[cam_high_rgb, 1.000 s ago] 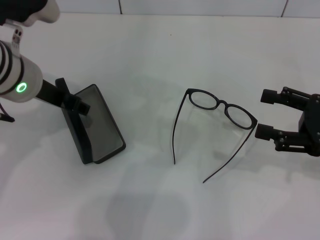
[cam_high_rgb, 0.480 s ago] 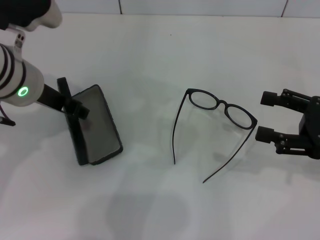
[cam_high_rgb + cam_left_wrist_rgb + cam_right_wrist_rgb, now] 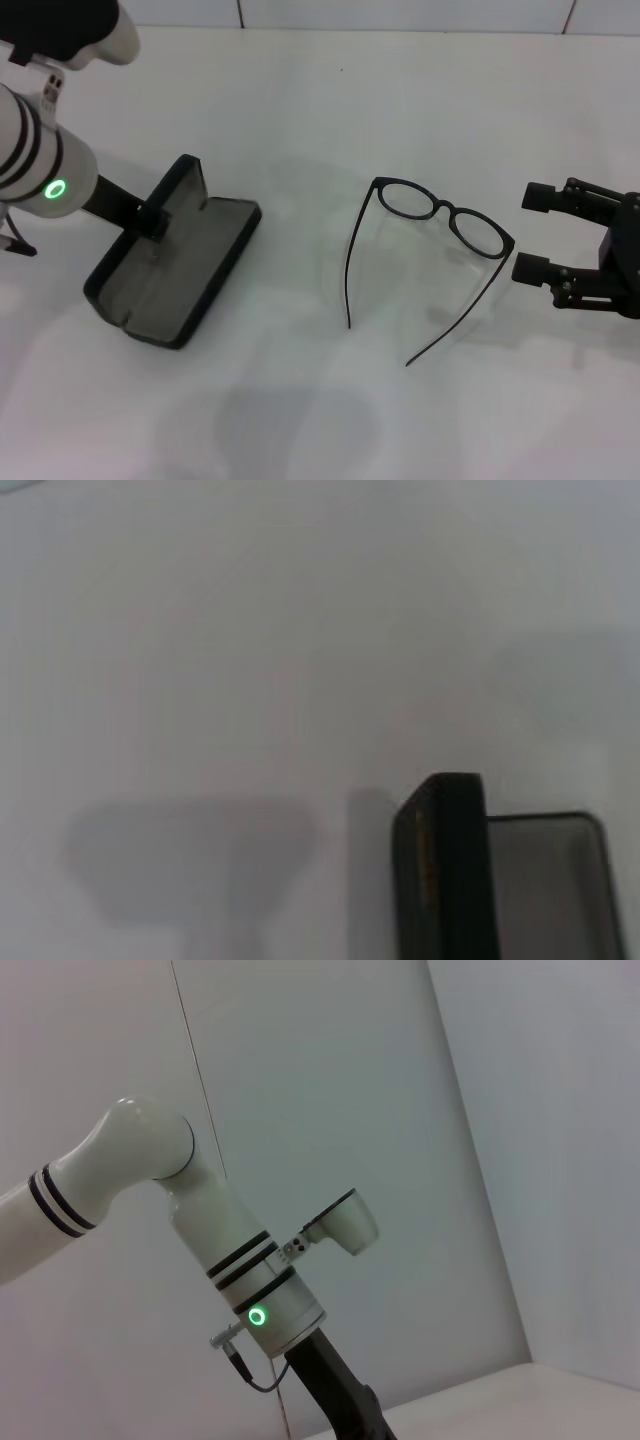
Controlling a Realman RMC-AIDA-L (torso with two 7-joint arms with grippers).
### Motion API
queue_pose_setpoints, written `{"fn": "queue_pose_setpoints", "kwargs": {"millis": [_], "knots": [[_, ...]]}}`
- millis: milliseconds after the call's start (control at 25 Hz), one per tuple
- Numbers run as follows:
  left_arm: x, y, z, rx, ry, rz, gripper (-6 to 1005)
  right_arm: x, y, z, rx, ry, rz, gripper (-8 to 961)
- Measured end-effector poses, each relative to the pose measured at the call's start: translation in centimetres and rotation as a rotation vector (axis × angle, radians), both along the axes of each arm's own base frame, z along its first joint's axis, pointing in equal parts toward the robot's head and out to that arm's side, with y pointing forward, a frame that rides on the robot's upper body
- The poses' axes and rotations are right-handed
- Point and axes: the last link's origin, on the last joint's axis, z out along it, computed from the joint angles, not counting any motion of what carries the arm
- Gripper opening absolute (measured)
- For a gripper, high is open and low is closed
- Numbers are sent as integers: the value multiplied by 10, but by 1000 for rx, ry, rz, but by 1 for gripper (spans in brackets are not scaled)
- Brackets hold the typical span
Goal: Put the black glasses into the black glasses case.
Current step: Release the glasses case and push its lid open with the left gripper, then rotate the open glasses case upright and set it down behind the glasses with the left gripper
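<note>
The black glasses [image 3: 447, 208] lie unfolded on the white table, lenses toward the far side and temple arms pointing at me. To their left the black glasses case [image 3: 190, 270] lies open, grey lining up. One half is flat on the table and the other is tilted up. My left gripper [image 3: 150, 215] is shut on that raised half. The left wrist view shows the case [image 3: 445, 870] edge-on with faint orange lettering. My right gripper [image 3: 530, 231] hovers open just right of the glasses' right lens, not touching them.
The white table [image 3: 320, 420] reaches back to a tiled wall [image 3: 400, 12]. In the right wrist view my left arm [image 3: 240, 1270] shows with its green ring light, against a pale wall.
The case was already open, and has turned clockwise with one half still raised. My left arm shifted slightly with it. Glasses and right gripper stayed put.
</note>
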Motion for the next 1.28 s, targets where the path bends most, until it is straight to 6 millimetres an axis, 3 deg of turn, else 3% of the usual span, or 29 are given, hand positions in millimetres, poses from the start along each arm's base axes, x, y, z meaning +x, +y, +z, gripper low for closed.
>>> {"fn": "queue_pose_setpoints", "kwargs": {"millis": [160,480,920,1280], "knots": [[2,0,-2,-8,3,-8,213,1,-1,0,-1,1,-3,870],[5,-1,-7,-31,20,-40,203,1,-1,-1,-3,5,-9,870],[25,4,-1,-35,31,-170,204,1,-2,3,2,19,-3,870],[68,26,-4,-101,125,-554,205,-4,-19,7,-35,51,119,870]]}}
